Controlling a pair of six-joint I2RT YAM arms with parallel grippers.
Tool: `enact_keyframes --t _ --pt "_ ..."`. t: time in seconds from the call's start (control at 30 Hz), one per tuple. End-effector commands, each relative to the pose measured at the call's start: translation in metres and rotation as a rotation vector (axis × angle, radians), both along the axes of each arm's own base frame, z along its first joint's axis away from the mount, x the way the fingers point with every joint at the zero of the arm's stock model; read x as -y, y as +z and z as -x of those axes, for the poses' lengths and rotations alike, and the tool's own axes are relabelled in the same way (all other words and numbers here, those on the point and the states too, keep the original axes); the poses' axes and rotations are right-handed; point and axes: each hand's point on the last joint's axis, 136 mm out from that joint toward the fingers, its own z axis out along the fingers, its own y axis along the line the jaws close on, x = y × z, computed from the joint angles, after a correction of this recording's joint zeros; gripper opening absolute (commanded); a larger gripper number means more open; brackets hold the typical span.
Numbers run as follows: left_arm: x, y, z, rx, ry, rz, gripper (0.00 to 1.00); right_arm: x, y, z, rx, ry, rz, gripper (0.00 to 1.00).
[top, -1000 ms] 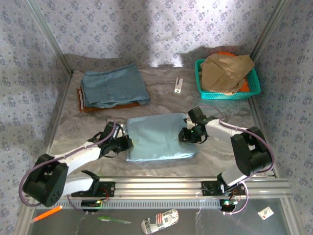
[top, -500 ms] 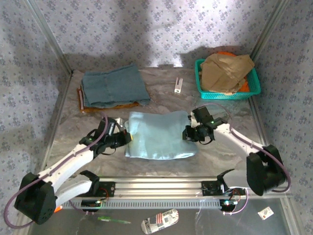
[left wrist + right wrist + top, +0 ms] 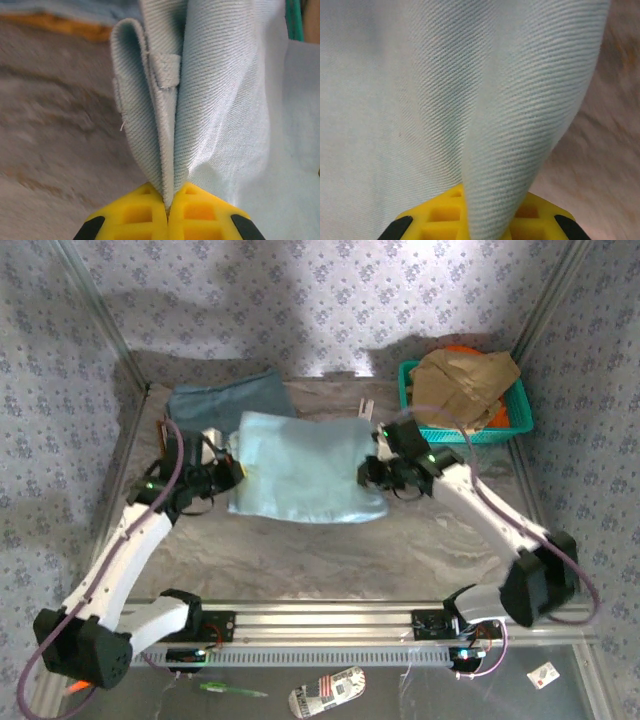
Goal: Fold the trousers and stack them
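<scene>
From above, I count one pair of pale blue trousers point(image 3: 305, 465), folded into a broad pad and spanning the gap between my two claws. My left claw point(image 3: 228, 475) is pinched onto the pad's left edge and my right claw point(image 3: 372, 472) onto its right edge. Beyond my left claw lies one darker blue garment point(image 3: 225, 400) on one folded orange-brown garment point(image 3: 166, 432). The trousers' far left corner overlaps that garment in this view, though I cannot tell whether they touch. Beyond my right claw and off to its right stands one green basket point(image 3: 520, 425) holding one tan garment point(image 3: 465, 380), well apart from the trousers. At my left wrist, two yellow fingers point(image 3: 132, 212) of the left claw point(image 3: 167, 205) are pressed together on a doubled fold of the trousers point(image 3: 220, 100), which rises straight ahead of them. One belt loop point(image 3: 165, 70) sits on that fold, and the table point(image 3: 50, 140) lies to the claw's left. At my right wrist, the right claw point(image 3: 470, 210) is closed on a hanging fold of the trousers point(image 3: 420, 90), which drapes over its two yellow fingers point(image 3: 437, 215), with the table point(image 3: 600, 150) to its right.
</scene>
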Motion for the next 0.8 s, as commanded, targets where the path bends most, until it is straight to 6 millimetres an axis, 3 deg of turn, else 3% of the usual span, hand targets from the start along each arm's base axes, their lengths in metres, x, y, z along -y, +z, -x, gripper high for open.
enact_keyframes --t 0.0,0.07,0.17,0.3,0.43,0.6,0.77 --pt "-0.047 0.022 -0.032 0.038 0.109 -0.065 0.00 -0.022 0.024 -0.055 0.112 0.023 0.032 0.00" --pt "-0.067 0.028 -0.049 0.049 0.159 -0.063 0.00 -0.039 0.034 -0.089 0.141 0.042 0.007 0.00" --pt "-0.094 0.036 -0.071 0.071 0.223 -0.078 0.00 -0.067 0.032 -0.127 0.119 0.076 -0.023 0.00" --pt "-0.126 0.046 -0.097 0.102 0.283 -0.059 0.00 -0.100 0.015 -0.171 0.080 0.106 -0.062 0.00" --pt "-0.154 0.045 -0.118 0.111 0.326 -0.086 0.00 -0.121 -0.003 -0.208 0.056 0.090 -0.121 0.00" --pt "-0.178 0.029 -0.144 0.113 0.383 -0.067 0.00 -0.139 -0.009 -0.242 0.087 0.068 -0.260 0.00" --pt "-0.196 0.020 -0.166 0.112 0.413 -0.057 0.00 -0.147 -0.014 -0.259 0.153 0.052 -0.288 0.00"
